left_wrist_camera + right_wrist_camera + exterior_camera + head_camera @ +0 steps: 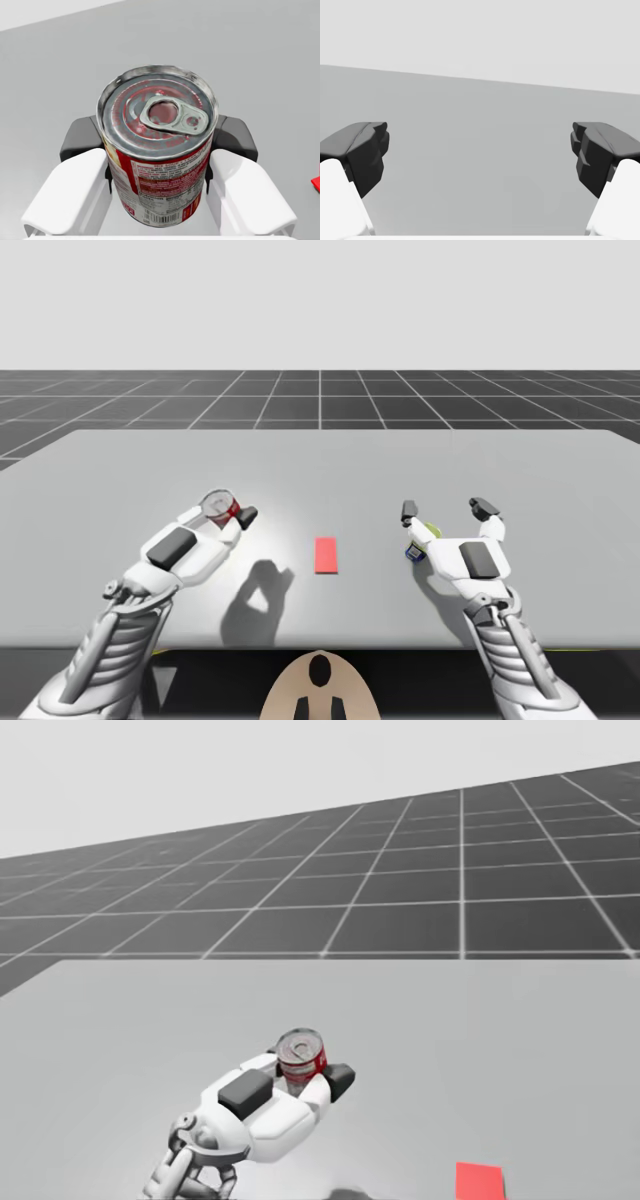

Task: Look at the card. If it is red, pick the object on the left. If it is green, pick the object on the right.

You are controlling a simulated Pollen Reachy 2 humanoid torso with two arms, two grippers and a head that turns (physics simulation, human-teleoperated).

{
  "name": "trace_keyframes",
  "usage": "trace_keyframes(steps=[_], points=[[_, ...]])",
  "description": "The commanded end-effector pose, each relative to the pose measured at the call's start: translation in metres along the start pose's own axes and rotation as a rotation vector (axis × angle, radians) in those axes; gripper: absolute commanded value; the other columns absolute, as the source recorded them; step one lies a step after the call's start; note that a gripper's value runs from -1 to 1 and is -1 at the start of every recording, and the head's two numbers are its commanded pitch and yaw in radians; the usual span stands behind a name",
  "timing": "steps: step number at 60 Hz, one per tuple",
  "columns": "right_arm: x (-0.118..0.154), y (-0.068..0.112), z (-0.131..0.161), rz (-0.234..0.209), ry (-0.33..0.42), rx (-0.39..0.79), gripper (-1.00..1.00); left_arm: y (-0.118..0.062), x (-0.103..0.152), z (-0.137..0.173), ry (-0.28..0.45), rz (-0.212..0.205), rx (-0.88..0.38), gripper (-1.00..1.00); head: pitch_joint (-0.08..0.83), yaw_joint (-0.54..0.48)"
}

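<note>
A flat red card (326,554) lies on the grey table (320,460) between my arms; it also appears as a red card (479,1181) in the head view. My left gripper (232,512) is shut on a red can with a silver lid (216,505), held upright above the table with its shadow (256,598) below. From the left wrist, the can (160,115) sits between both fingers (75,150). The head view has the can (301,1060) in that gripper (303,1086). My right gripper (447,508) is open and holds nothing (480,150). A small blue and yellow-green object (417,543) lies beside its hand.
The table's front edge (400,647) runs just ahead of my torso. A dark gridded floor (320,395) lies beyond the far edge.
</note>
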Motion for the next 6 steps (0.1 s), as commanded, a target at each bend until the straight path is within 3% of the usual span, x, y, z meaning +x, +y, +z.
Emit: trace_keyframes(steps=[1, 6], points=[[-0.005, 0.001, 0.0, -0.041, 0.011, 0.012, -1.0, 0.015, 0.07, 0.011, -0.165, -0.046, 0.034, 1.0, 0.296, 0.29], [-0.004, -0.001, 0.001, -0.068, 0.044, 0.026, -1.0, 0.021, 0.098, 0.017, -0.226, -0.044, 0.05, 1.0, 0.291, 0.29]])
